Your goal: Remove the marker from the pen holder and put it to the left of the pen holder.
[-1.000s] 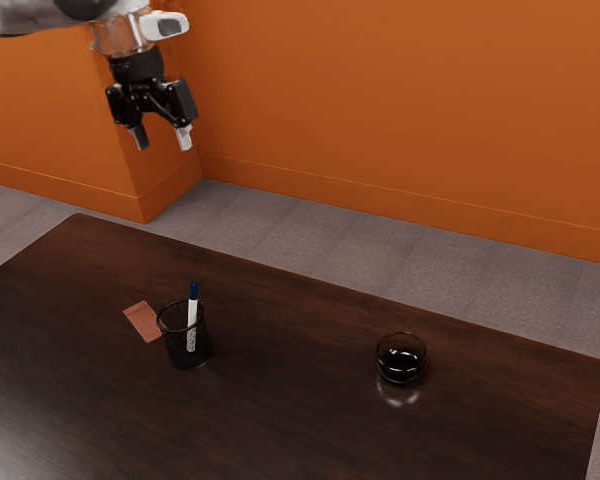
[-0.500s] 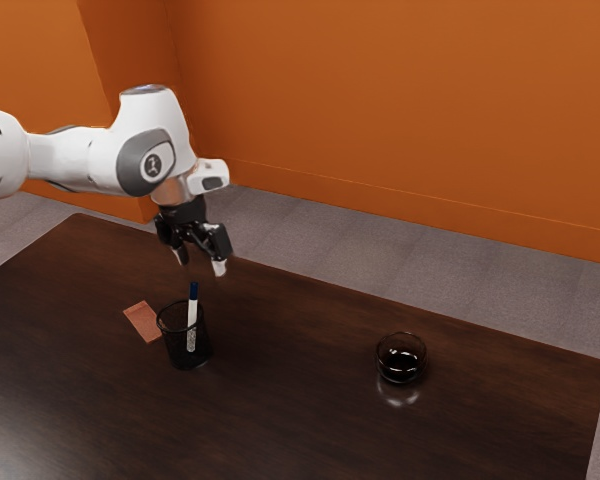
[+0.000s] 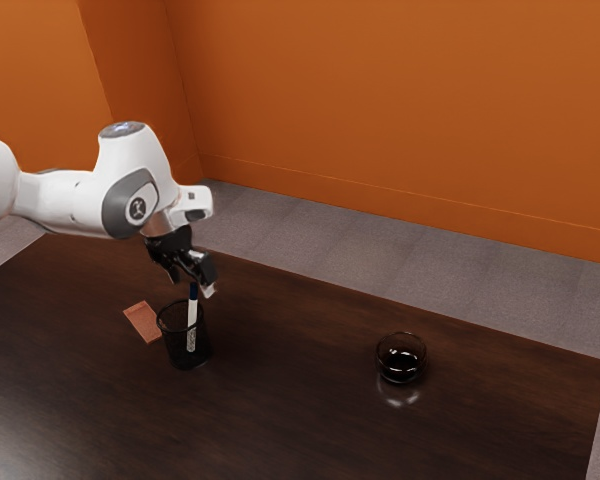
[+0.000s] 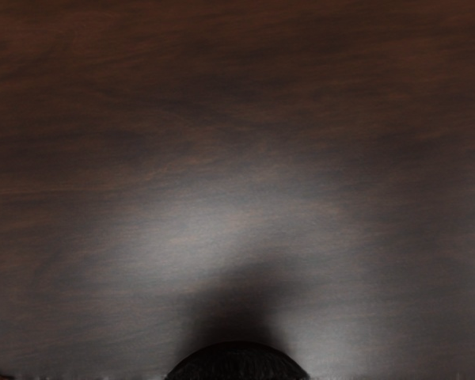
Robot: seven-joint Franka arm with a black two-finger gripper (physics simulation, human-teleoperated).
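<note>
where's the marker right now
The white marker with a blue top stands in the round black pen holder, in the exterior view's left half, near the flat reddish card and right under the gripper.

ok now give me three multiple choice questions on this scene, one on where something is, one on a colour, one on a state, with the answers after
1. Where is the marker?
A) in the glass bowl
B) on the reddish card
C) in the pen holder

2. What colour is the marker's top end?
A) dark blue
B) yellow
C) red

3. How does the pen holder stand?
A) tipped on its side
B) upright on the table
C) upside down

Answers:
1: C, its white body shows inside the holder and rises past the rim.
2: A, the part sticking up highest is dark blue.
3: B, its base is on the tabletop and its open rim faces up.
</note>
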